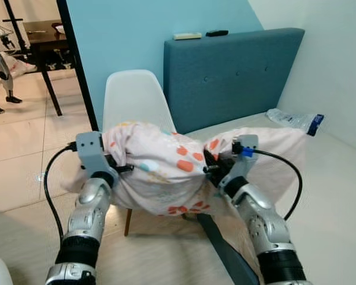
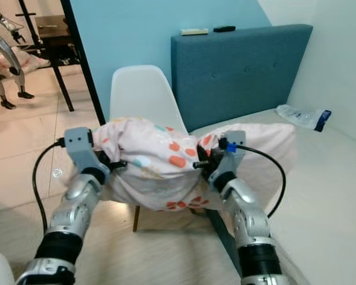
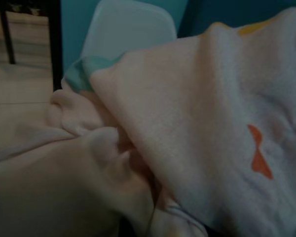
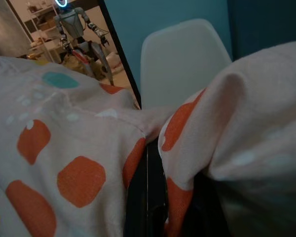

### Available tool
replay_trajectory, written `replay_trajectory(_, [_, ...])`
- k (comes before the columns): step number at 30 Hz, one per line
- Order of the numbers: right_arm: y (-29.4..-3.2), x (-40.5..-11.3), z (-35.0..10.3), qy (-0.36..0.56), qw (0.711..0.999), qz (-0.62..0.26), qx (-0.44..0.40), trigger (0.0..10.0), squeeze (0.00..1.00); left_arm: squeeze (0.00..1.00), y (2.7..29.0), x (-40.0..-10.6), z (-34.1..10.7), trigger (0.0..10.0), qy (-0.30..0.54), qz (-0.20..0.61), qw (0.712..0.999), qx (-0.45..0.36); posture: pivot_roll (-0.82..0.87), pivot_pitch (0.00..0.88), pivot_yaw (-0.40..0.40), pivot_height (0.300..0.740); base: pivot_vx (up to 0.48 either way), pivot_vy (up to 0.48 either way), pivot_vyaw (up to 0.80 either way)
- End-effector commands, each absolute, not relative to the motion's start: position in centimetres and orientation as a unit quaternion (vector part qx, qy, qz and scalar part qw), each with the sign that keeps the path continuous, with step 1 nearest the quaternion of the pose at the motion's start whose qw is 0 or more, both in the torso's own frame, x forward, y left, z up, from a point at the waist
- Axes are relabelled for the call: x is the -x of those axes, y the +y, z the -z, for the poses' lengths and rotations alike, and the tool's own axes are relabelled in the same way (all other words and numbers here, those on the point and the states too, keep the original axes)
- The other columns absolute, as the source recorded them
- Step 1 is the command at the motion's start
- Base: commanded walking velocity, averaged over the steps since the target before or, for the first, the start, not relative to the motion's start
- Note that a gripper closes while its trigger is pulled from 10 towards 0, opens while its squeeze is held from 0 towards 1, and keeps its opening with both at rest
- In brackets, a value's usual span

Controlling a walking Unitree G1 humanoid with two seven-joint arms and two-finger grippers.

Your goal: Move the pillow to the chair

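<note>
I see the pillow (image 1: 160,169) bulging mid-frame between my left gripper (image 1: 120,164) and right gripper (image 1: 212,167), covering the seat of the white chair (image 1: 133,98); only the chair's back rises clear behind it. Just right of the chair stands the blue headboard (image 1: 237,74), closing that side. At the left, a black post (image 1: 78,65) runs top to middle, with open tiled floor (image 1: 18,148) beyond. The bed (image 1: 338,196) lies open at the lower right, a plastic bag (image 1: 296,120) near its far edge.
</note>
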State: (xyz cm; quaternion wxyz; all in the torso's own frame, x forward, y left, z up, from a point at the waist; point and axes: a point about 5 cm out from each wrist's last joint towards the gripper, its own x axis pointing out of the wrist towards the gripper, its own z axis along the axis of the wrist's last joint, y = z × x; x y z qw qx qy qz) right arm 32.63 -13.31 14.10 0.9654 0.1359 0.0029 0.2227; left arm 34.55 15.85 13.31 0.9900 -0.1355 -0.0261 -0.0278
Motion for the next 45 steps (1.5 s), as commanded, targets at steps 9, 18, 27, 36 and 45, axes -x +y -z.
replay_trajectory(9, [-12.5,-33.0,-16.1,-0.034,0.962,-0.230,-0.144,10.0,0.00,0.00,14.3,-34.5,-13.4,10.0,-0.020,0.065,0.990,0.124,-0.10,0.000,0.003,0.728,0.380,0.000,0.00])
replay_trajectory(18, [-12.8,-33.0,-16.1,-0.035,0.965,-0.215,-0.144,10.0,0.00,0.00,13.6,-34.5,-13.4,10.0,-0.015,0.079,0.989,0.123,-0.10,0.000,0.014,0.728,0.445,0.000,-0.53])
replay_trajectory(27, [-12.6,-32.9,-16.0,-0.033,0.964,-0.219,-0.144,10.0,0.00,0.00,13.7,-34.6,-13.4,10.0,-0.015,0.080,0.989,0.122,-0.10,0.000,0.016,0.728,0.446,0.000,0.00])
replay_trajectory(36, [-12.5,-32.9,-16.0,-0.032,0.965,-0.225,-0.133,10.0,0.00,0.00,13.6,-34.6,-13.4,10.0,-0.013,0.080,0.989,0.121,-0.10,0.000,0.019,0.728,0.478,0.000,0.00])
replay_trajectory(45, [-11.7,-32.9,-15.5,-0.012,0.963,-0.249,-0.102,10.0,0.00,0.00,13.5,-34.6,-13.2,10.0,-0.008,0.077,0.990,0.120,-0.11,0.004,0.022,0.728,0.480,0.000,0.00])
